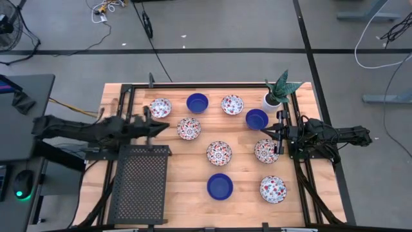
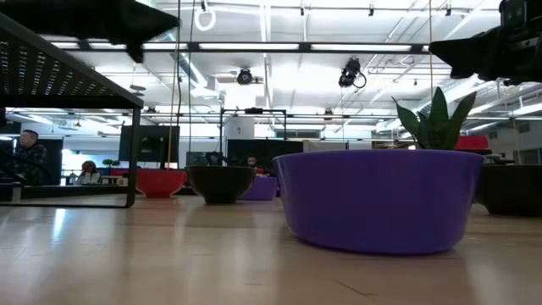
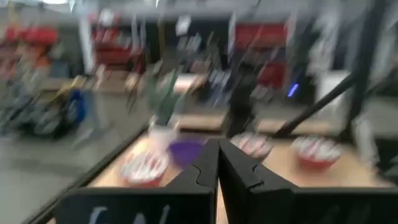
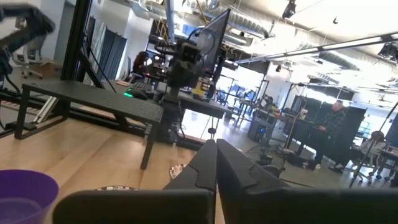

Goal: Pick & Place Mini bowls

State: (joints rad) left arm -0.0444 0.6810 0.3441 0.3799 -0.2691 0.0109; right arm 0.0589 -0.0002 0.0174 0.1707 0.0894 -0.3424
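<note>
Nine small round mini bowls point(image 1: 219, 153) on wooden desk point(image 1: 187, 193), spread beside white plant pot point(image 1: 271, 100); low view shows mostly one blue bowl, others farther back. Left claw point(image 1: 165, 125) pinched closed, empty, far from pot. Right claw point(image 1: 264, 133) closed, empty, near pot. Left wrist view blurred.

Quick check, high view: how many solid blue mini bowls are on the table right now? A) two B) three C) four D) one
B: three solid blue bowls show from above, one in the back row, one beside the white plant pot, and one near the front edge; the other six bowls are white with a floral pattern.
</note>
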